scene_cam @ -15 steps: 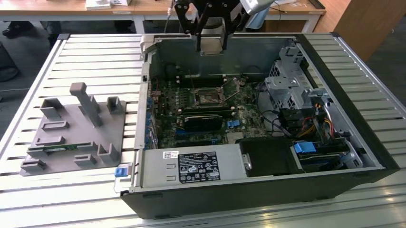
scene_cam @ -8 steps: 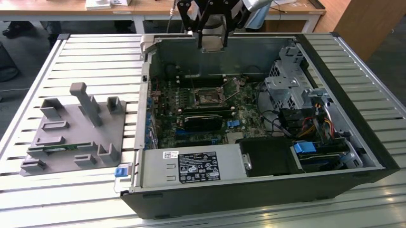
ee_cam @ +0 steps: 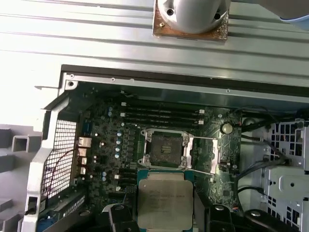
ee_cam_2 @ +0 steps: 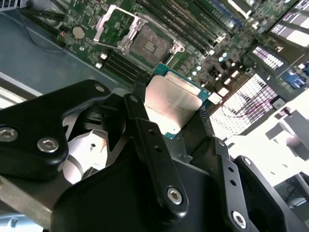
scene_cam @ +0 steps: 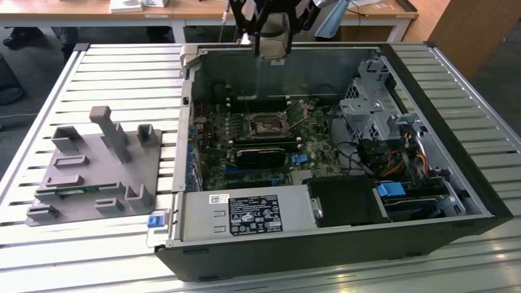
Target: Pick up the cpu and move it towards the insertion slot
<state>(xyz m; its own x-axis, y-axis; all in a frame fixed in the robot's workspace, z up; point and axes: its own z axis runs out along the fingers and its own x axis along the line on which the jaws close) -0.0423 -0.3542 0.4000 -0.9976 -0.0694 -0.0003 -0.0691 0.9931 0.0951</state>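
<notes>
— One open computer case [scene_cam: 456, 183] lies on its side on a ribbed metal worktop [scene_cam: 122, 79], yes?

— Yes, pale slats run across that worktop. Toward the exterior view's left sits a grey moulded fixture [scene_cam: 89, 171] with posts and pockets. Beyond the worktop, wooden desks [scene_cam: 204, 9] stand on white legs.

— Any writing?

— A white-and-black label [scene_cam: 254, 215] covers the power supply [scene_cam: 244, 213] at the case's near edge, but its print is too small to make out. Faint lines of lettering cross the metal top of the cpu [ee_cam: 165, 203] in the first wrist view — also not legible.

— Where is the cpu?

— Pinched in the end effector [ee_cam_2: 171, 113], held above the motherboard [ee_cam: 106, 145]. In the second wrist view black fingers [ee_cam_2: 140, 121] press on two opposite edges of the chip, its silvery top and green rim showing between them. It is square, so it has no real long axis; in the first wrist view its edges run parallel to the frame of the insertion slot [ee_cam: 165, 150].

— And the slot?

— Open, its shiny frame around a dark square. In the first wrist view the chip appears just beside it, not over it. In the exterior view the end effector [scene_cam: 271, 52] hangs over the case's far wall.
</notes>
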